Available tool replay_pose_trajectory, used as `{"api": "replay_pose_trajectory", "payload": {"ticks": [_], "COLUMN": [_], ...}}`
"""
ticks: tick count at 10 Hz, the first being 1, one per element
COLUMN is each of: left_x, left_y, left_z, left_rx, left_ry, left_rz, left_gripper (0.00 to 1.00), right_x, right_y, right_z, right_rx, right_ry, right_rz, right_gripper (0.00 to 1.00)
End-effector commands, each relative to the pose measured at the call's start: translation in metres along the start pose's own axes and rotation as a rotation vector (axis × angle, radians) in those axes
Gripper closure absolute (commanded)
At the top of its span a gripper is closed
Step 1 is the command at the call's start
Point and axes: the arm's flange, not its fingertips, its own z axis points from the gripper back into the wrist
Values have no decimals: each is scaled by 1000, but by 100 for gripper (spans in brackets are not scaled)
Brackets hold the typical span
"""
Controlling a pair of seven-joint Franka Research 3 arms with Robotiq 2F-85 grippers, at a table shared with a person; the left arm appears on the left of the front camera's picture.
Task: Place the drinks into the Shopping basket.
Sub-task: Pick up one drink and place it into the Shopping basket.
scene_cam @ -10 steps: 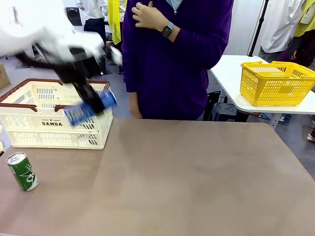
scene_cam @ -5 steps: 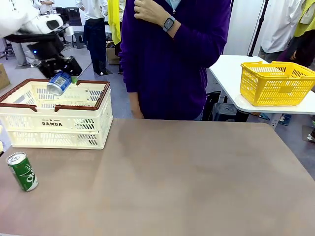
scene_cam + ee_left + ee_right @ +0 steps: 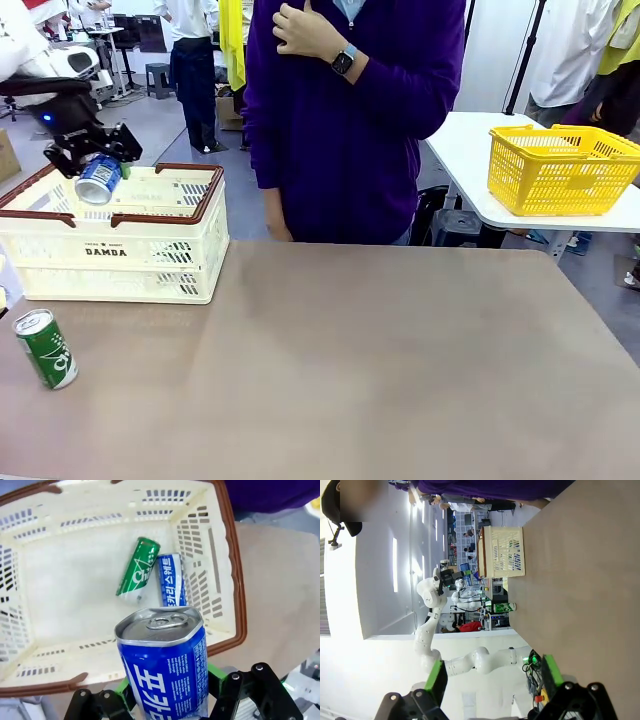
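Shifted left since before, left end effector is hovering over the Shopping basket, clamped on the blue can; I'd be lowering it before releasing, clear of two cans lying inside.

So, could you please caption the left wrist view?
Left gripper holds blue can over Shopping basket containing green can and second blue can.

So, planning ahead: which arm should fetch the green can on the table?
Probably left: the green can stands left on the table, near the basket where the left fingers hold a blue can.
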Motion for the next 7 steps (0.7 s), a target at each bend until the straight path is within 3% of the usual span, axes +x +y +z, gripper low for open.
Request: {"api": "replay_pose_trajectory", "payload": {"ticks": [1, 2, 4, 7], "left_x": [7, 0, 70, 106], "left_y": [-3, 0, 11, 24], "left_z": [2, 0, -20, -57], "left_rx": [20, 0, -9, 32], "left_ry": [-17, 0, -56, 82], "left_rz": [-41, 0, 54, 35], "left_gripper": [100, 100, 100, 100], "right_x": [0, 0, 0, 0], "right_y": [5, 5, 5, 5], "right_z": [1, 1, 1, 1], "right_rx": [-6, -6, -6, -6], "right_ry": [11, 11, 11, 11], "right_rz": [-19, -19, -19, -19], "right_gripper": [0, 0, 0, 0]}}
